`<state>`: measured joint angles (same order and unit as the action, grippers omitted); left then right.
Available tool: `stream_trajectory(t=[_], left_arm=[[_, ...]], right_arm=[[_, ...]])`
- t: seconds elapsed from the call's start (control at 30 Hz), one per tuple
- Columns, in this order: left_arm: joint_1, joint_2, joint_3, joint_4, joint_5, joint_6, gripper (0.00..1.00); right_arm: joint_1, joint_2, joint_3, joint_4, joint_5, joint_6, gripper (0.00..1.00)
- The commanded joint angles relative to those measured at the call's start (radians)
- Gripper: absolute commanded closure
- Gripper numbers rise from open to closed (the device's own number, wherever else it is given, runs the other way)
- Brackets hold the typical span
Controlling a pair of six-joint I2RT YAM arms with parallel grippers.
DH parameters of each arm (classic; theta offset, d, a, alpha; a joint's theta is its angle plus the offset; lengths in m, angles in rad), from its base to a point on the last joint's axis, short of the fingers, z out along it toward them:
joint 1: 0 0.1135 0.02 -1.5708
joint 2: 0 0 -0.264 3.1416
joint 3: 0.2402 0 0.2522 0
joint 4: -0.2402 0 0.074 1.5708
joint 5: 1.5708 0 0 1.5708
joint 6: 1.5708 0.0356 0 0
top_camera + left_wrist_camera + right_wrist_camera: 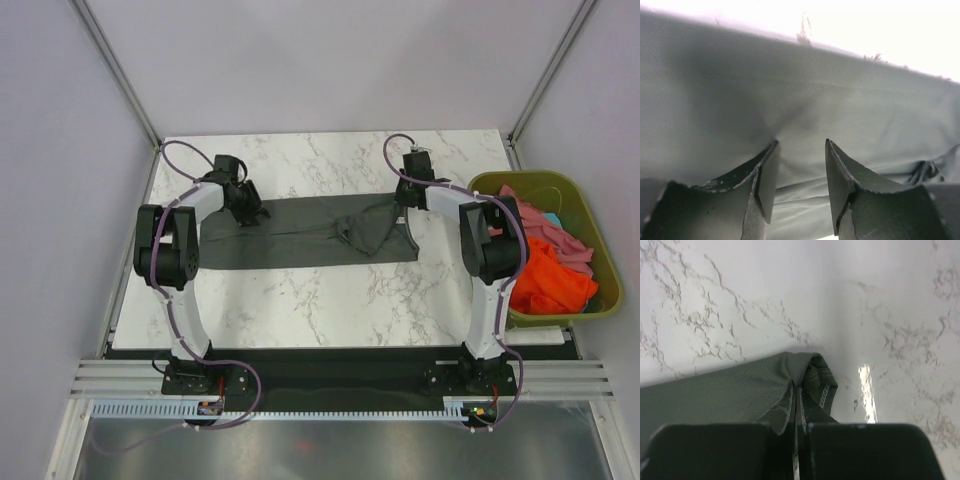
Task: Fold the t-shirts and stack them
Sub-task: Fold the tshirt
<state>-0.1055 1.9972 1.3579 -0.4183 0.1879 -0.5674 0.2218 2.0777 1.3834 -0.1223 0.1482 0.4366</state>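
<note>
Both arms bend low over a charcoal-grey cloth t-shirt (300,243); right gripper (796,388) pinches its edge, left gripper (801,146) moves parted just above it.

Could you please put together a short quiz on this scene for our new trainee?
1. True or false: the right hand is shut on an edge of the grey t-shirt.
2. Where does the orange t-shirt lie? A) on the grey t-shirt B) in the green bin C) in the right hand
3. Fill in: the jaws of the left hand stand ____ above grey cloth.
Key: 1 true; 2 B; 3 open.
</note>
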Motion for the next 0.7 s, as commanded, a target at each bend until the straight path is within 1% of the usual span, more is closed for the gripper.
stream_trajectory(t=[0.0, 0.17, 0.2, 0.27, 0.33, 0.4, 0.47, 0.5, 0.53, 0.57, 0.63, 0.67], left_arm=[[0.056, 0.034, 0.063, -0.048, -0.044, 0.05, 0.49], [0.082, 0.051, 0.158, -0.065, -0.085, 0.1, 0.48], [0.086, 0.055, 0.174, -0.071, -0.088, 0.106, 0.48], [0.09, 0.052, 0.211, -0.094, -0.119, 0.121, 0.48], [0.093, 0.04, 0.227, -0.102, -0.157, 0.141, 0.48], [0.101, 0.032, 0.231, -0.106, -0.183, 0.156, 0.47], [0.104, 0.018, 0.228, -0.112, -0.186, 0.156, 0.47], [0.104, 0.014, 0.219, -0.112, -0.186, 0.152, 0.47], [0.133, 0.002, 0.215, -0.112, -0.185, 0.15, 0.47], [0.135, -0.003, 0.207, -0.114, -0.183, 0.149, 0.47], [0.136, -0.018, 0.193, -0.117, -0.159, 0.152, 0.47], [0.135, -0.032, 0.19, -0.117, -0.147, 0.156, 0.47]], right_arm=[[-0.016, 0.054, 0.072, -0.004, 0.051, -0.073, 1.0], [-0.025, 0.126, 0.204, -0.005, 0.041, -0.133, 1.0], [-0.027, 0.162, 0.23, -0.008, 0.039, -0.143, 1.0], [-0.036, 0.199, 0.324, -0.022, 0.016, -0.15, 1.0], [-0.041, 0.251, 0.413, -0.049, 0.004, -0.156, 0.97], [-0.042, 0.285, 0.478, -0.08, 0.002, -0.153, 0.91], [-0.042, 0.286, 0.494, -0.086, -0.006, -0.139, 0.87], [-0.041, 0.279, 0.497, -0.088, -0.016, -0.131, 0.82], [-0.042, 0.271, 0.494, -0.091, -0.018, -0.122, 0.78], [-0.042, 0.247, 0.491, -0.097, -0.016, -0.112, 0.71], [-0.041, 0.217, 0.476, -0.112, 0.0, -0.073, 0.66], [-0.042, 0.185, 0.473, -0.135, 0.005, -0.061, 0.6]])
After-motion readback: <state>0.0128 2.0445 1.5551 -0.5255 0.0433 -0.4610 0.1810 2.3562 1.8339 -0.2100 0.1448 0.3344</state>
